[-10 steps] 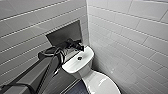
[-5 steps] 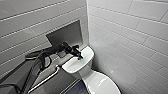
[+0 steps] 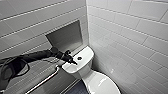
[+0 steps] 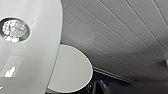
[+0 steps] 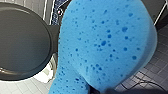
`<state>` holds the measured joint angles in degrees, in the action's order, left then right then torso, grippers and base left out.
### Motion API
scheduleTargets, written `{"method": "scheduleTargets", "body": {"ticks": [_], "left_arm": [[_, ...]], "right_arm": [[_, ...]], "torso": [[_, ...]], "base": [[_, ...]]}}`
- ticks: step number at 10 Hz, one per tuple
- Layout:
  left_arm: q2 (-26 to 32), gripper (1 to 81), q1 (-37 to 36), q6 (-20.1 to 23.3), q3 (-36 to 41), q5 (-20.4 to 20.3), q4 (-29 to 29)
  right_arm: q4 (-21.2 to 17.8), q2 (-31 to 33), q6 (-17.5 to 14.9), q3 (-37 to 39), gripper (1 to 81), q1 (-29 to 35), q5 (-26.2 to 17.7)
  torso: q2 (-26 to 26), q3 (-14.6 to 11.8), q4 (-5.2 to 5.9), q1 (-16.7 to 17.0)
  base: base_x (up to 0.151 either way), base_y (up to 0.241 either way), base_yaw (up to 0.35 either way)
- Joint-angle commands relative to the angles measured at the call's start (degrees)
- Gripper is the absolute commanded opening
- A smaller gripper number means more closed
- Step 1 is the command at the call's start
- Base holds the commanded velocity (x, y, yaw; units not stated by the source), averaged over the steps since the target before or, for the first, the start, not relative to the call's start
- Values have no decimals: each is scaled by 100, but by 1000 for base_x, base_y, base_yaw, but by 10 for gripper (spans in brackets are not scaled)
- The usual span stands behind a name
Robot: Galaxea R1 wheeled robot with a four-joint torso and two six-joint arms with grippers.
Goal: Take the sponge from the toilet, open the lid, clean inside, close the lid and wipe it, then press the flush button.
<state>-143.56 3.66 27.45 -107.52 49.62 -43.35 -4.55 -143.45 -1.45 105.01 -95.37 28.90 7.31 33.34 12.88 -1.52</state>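
The white toilet (image 3: pixel 86 71) stands in the tiled corner, its oval lid (image 3: pixel 100 83) down. The small dark flush button (image 3: pixel 79 58) sits in the middle of the tank top. My left arm reaches in from the left, and my left gripper (image 3: pixel 73 62) is shut, low over the tank top just left of the button. In the left wrist view the button (image 4: pixel 14 29) shows shiny and round, with the lid (image 4: pixel 71 70) beyond the tank's edge. The bright blue sponge (image 5: pixel 105 45) hangs close before the right wrist camera, above the dark floor, with my right gripper shut on it.
White tiled walls (image 3: pixel 130 42) close in behind and to the right of the toilet. A grey recessed niche (image 3: pixel 65 36) is set in the wall above the tank. A metal grab rail (image 3: pixel 43 81) runs along the left wall below my arm.
My left gripper has come across from in front of the niche to the tank top, ending beside the flush button. The toilet and walls stay put.
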Motion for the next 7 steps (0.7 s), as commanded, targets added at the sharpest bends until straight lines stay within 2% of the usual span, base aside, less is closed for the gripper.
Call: {"method": "scheduleTargets", "body": {"ticks": [1, 3, 4, 6, 7], "left_arm": [[2372, 10, 1190, -135, 2232, -802, 282], [2656, 10, 2404, -117, 2586, -1416, 640], [2639, 10, 3046, -109, 2622, -1699, 836], [2429, 10, 4119, -91, 2604, -2315, 1197], [2279, 10, 4586, -82, 2570, -2525, 1363]], "right_arm": [[103, 68, -22, -263, 10, -40, -403], [94, 51, 22, -132, 10, -14, -404], [94, 24, 22, -44, 10, -14, -412], [94, -125, 31, 272, 10, -31, -482], [103, -230, 31, 483, 10, -22, -500]], "torso": [[0, 0, 0, 0], [0, 0, 0, 0], [0, -567, 0, 0], [0, -705, 0, -2], [0, -892, 0, -2]], "base": [[0, 0, 0], [0, 0, 0], [0, 0, 0], [0, 0, 0], [0, 0, 0]]}}
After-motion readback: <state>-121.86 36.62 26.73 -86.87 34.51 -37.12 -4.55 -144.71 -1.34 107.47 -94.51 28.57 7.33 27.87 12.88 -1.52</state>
